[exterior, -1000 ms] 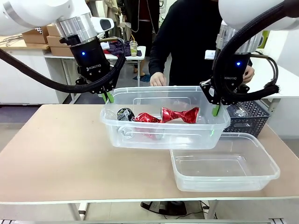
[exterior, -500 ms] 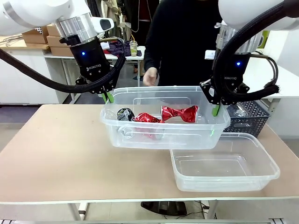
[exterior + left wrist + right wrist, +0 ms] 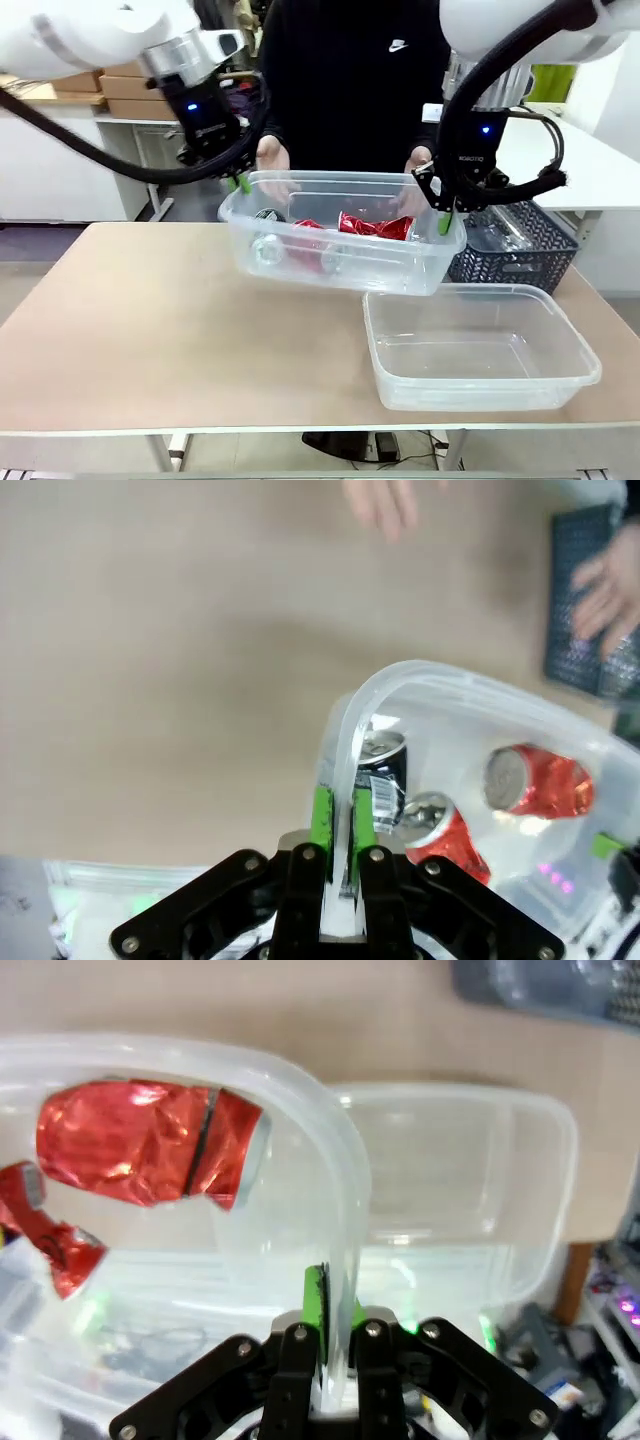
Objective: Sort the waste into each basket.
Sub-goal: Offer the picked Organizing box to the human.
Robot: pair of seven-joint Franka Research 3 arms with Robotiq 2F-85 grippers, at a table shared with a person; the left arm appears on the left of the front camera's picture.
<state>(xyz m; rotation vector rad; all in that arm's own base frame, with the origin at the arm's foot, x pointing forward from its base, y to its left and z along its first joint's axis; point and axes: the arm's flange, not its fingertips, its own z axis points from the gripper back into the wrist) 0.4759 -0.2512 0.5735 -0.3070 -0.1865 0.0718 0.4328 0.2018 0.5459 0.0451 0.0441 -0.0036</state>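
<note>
**Item:** clear see-through plastic rectangular tub (image 3: 400,268) with rounded corners and a rolled rim.

**Position:** it is held between the two arms over the far middle of the pale wooden table (image 3: 150,320). It seems to be off the tabletop and tilts a little, right end lower.

**Appearance:** the walls are glossy and transparent, so the contents read through them.

**Contents:**
- The crushed shiny red cans (image 3: 375,226) are creased and foil-bright, and lie across the middle and right of the tub.
- The dark can (image 3: 266,215) has a silver top and sits at the left end.
- The faint round shape just below the dark can is the can seen through the wall.

**Grip, left:** the left gripper (image 3: 240,183), black with green pads, pinches the rolled rim at the tub's left end. The left wrist view shows the rim sandwiched between the pads.

**Grip, right:** the right gripper (image 3: 443,215) is clamped on the rim at the right end, with the thin wall between its pads.

**Companion item:** the second clear tub (image 3: 480,400), of the same make, stands flat on the near right of the table. Its far rim is just below the held tub's right end.

**Also present:**
- The dark blue lattice-walled basket (image 3: 520,255) stands at the far right, beside the right gripper.
- The person in a black top (image 3: 350,80) stands at the far side.
- One hand (image 3: 272,158) and the other hand (image 3: 418,162) are close to the held tub's far rim; whether they touch it cannot be told.
</note>
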